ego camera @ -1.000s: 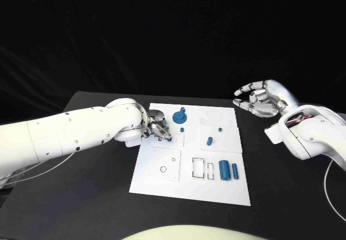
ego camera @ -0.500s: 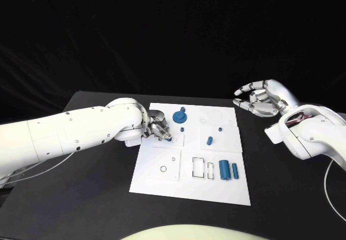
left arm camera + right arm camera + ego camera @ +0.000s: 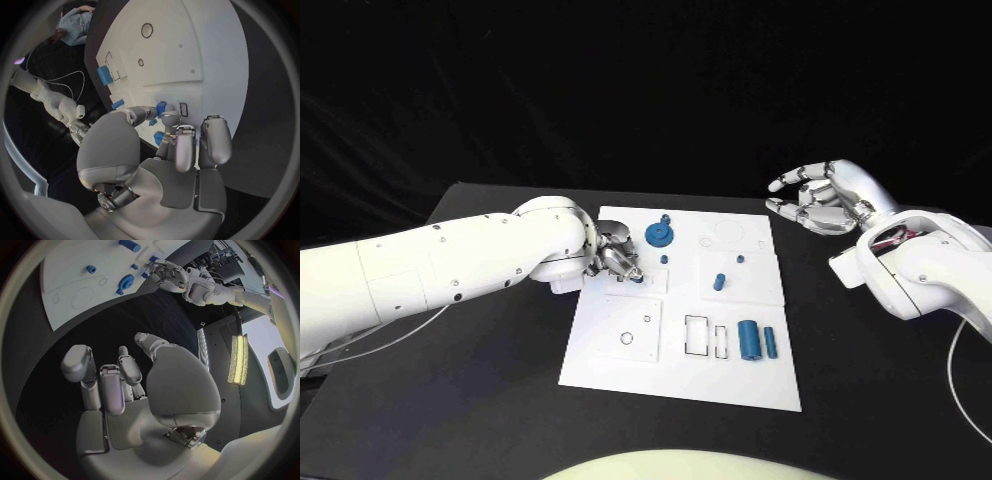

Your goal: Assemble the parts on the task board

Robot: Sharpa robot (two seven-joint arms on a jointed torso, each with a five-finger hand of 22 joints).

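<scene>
At the white task board's [image 3: 678, 375] left edge, a small blue part [image 3: 160, 107] was pinched by the metallic left hand [image 3: 617, 258], while the right hand [image 3: 822, 200] was held loosely spread, grasping nothing, beyond the right edge.

From my remote station, I can read no text, label, brand or number on the task board [image 3: 678, 372] or anything else.
</scene>
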